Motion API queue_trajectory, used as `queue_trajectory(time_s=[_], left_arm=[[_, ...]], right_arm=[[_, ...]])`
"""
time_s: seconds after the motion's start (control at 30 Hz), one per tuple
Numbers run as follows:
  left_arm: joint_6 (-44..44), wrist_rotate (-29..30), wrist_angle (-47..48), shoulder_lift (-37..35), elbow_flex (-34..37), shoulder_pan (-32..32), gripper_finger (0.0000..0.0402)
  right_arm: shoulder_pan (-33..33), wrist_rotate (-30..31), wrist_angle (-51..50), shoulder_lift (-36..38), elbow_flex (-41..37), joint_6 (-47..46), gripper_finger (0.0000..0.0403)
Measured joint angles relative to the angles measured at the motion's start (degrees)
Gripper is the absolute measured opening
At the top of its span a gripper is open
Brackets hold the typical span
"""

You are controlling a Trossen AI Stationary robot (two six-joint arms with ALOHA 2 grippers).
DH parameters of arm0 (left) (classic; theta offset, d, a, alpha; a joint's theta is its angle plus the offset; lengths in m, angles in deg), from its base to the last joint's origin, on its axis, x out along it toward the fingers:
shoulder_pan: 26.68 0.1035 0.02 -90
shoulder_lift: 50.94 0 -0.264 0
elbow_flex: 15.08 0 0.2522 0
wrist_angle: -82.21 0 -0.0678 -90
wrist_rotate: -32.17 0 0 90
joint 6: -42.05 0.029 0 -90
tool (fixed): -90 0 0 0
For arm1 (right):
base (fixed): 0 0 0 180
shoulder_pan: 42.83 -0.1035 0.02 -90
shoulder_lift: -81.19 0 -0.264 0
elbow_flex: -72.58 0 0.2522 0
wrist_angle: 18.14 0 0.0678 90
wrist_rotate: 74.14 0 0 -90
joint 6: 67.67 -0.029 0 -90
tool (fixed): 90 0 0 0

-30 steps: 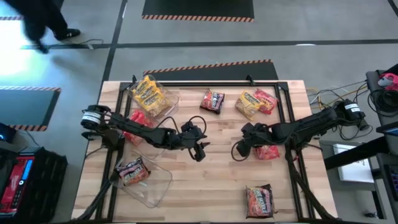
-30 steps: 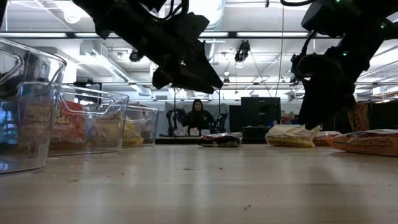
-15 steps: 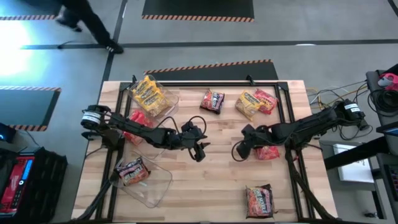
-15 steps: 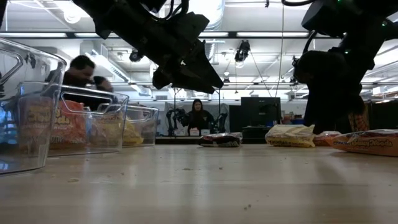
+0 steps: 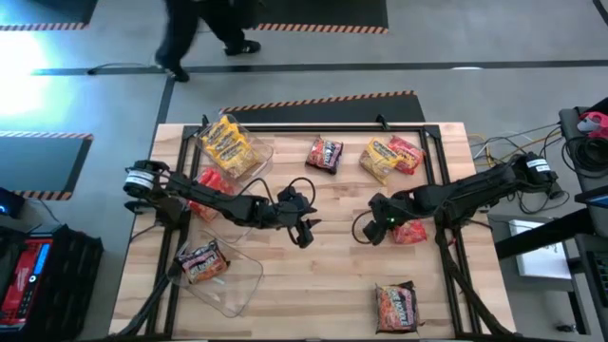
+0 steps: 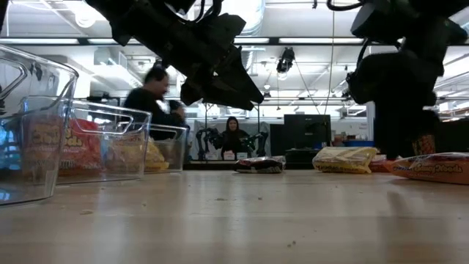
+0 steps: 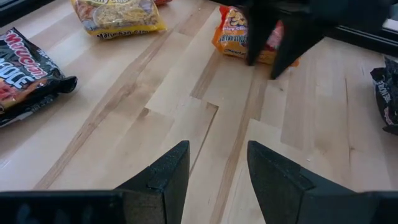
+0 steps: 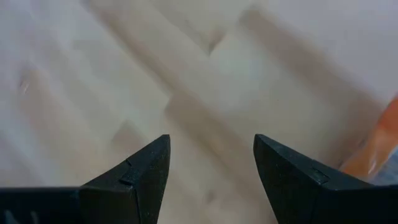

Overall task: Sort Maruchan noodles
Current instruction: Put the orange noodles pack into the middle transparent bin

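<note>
Meanwhile the right gripper (image 5: 366, 230) has edged toward the orange packet (image 5: 410, 232), jaws wide and empty; left gripper (image 5: 304, 231) unchanged, part-open, empty.

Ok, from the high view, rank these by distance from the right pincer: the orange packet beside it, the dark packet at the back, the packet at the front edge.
From the right pincer:
1. Orange packet, right beside it.
2. Front-edge packet, near the front right.
3. Dark packet, back centre.

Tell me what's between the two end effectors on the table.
Only bare wooden tabletop lies between the left end effector and right end effector, per the high view.
</note>
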Motion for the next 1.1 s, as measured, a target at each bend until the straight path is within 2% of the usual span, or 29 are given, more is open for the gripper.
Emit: queue_trajectory(time_s=[0.03, 0.1, 0.3, 0.5, 0.83, 1.1], left_arm=[[0.02, 0.0, 0.02, 0.0, 0.0, 0.0, 0.0144], [0.16, 0.02, 0.01, 0.0, 0.0, 0.0, 0.0144], [0.9, 0.02, 0.02, 0.0, 0.0, 0.0, 0.0144], [1.43, 0.06, 0.02, 0.0, 0.0, 0.0, 0.0144], [1.55, 0.09, 0.02, 0.0, 0.0, 0.0, 0.0144], [1.53, 0.11, 0.0, 0.0, 0.0, 0.0, 0.0144]], right_arm=[[0.27, -2.33, -2.18, 0.0, 1.15, -0.22, 0.0219], [0.03, -3.26, -7.98, 0.02, 4.03, -0.22, 0.0219], [-1.83, 1.07, -28.73, 0.02, 14.13, 1.29, 0.0219], [-2.24, 1.13, -41.3, 0.02, 14.2, -2.14, 0.0219], [-2.24, 0.11, -41.16, 0.02, 9.53, -2.78, 0.0219], [-2.24, -2.27, -33.87, 0.02, 5.91, -2.6, 0.0219]])
